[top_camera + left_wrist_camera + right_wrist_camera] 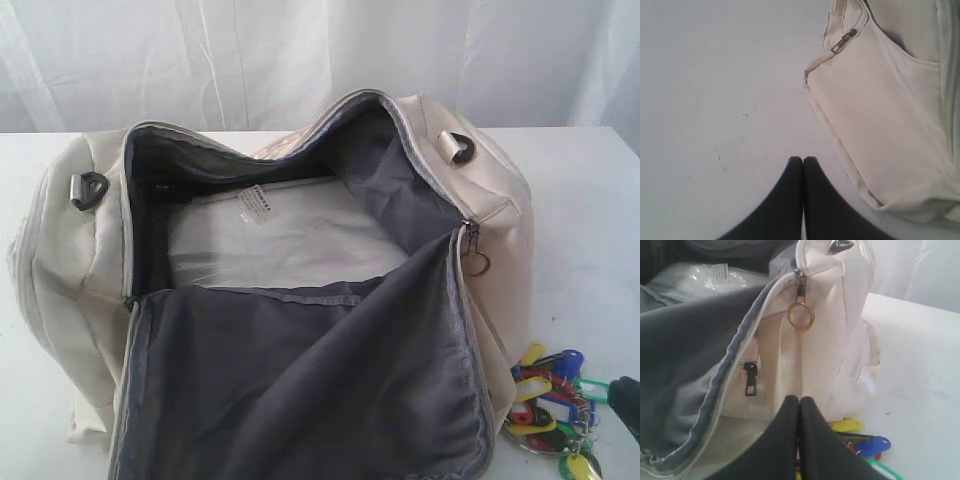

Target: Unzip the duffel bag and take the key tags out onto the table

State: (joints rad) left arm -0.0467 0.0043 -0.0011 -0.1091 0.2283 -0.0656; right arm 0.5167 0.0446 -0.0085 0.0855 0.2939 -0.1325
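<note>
Jaws together, key tags [553, 405] outside bag [55, 230]

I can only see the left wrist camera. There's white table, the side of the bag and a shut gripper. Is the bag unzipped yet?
Observer: Yes. The duffel bag gapes wide open, with its dark grey lining folded out at the front.
Operator: Are the key tags in there?
Observer: No. The key tags lie on the table, beside the bag's right end.
Operator: Where's the other gripper?
Observer: The right gripper is shut and right next to the tags. I can't see anything in it.
</note>
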